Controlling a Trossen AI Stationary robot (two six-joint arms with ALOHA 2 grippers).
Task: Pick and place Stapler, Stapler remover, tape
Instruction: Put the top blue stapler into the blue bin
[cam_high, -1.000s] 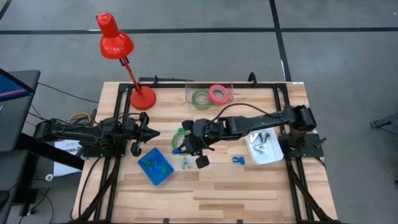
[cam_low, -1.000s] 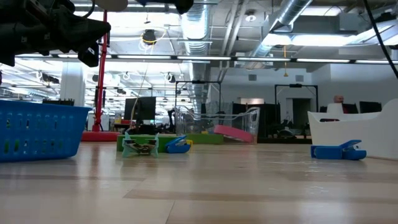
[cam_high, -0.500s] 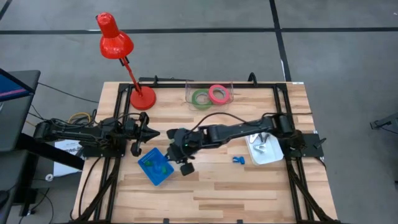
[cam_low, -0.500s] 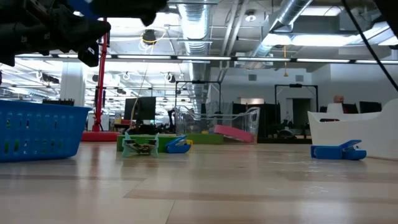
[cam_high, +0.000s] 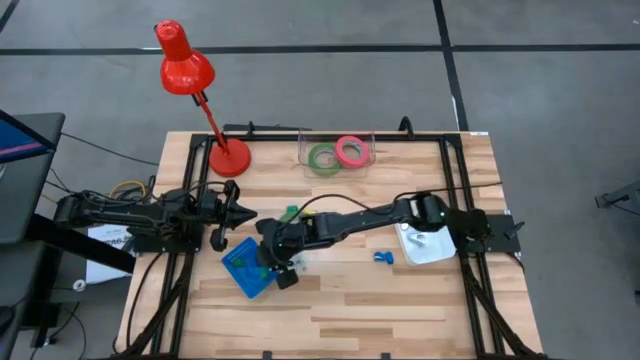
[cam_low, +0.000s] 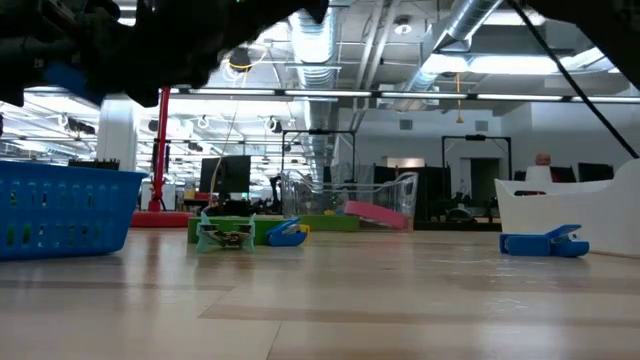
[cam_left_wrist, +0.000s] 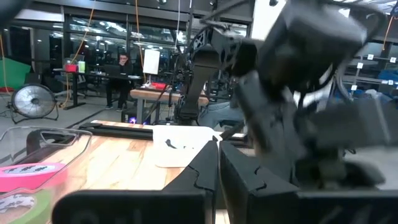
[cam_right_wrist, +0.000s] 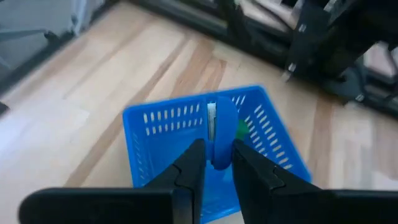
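Observation:
My right gripper (cam_high: 268, 262) (cam_right_wrist: 216, 149) reaches across from the table's right and hangs over the blue basket (cam_high: 240, 264) (cam_right_wrist: 155, 134), shut on a small blue stapler (cam_right_wrist: 219, 121) with a silvery strip. My left gripper (cam_high: 245, 214) (cam_left_wrist: 219, 149) waits shut at the table's left. A green and a pink ring of tape (cam_high: 322, 157) (cam_high: 350, 151) lie in a clear box at the far edge. Another green ring (cam_high: 290, 212) lies flat beside the right arm. A second small blue piece (cam_high: 383, 257) (cam_low: 545, 243) rests on the wood. My right gripper pinches the blue stapler's two flat sides (cam_right_wrist: 222, 140) between its two fingers (cam_right_wrist: 194, 163). The fingers slant downward, coming from the table's right. The stapler sticks out beyond the fingertips, lifted clear above the basket's open top.
A white tray (cam_high: 437, 250) with metal pieces sits at the right. A red desk lamp (cam_high: 228, 158) stands at the far left. A green-clear piece (cam_low: 225, 235) and a blue one (cam_low: 287, 232) lie mid-table. Something green (cam_right_wrist: 241, 129) lies inside the basket.
My right gripper has travelled toward the table's left edge and downward, staying shut on the blue stapler. It has gone from above the table's middle to above the blue basket. The stapler has stayed clear of the table.

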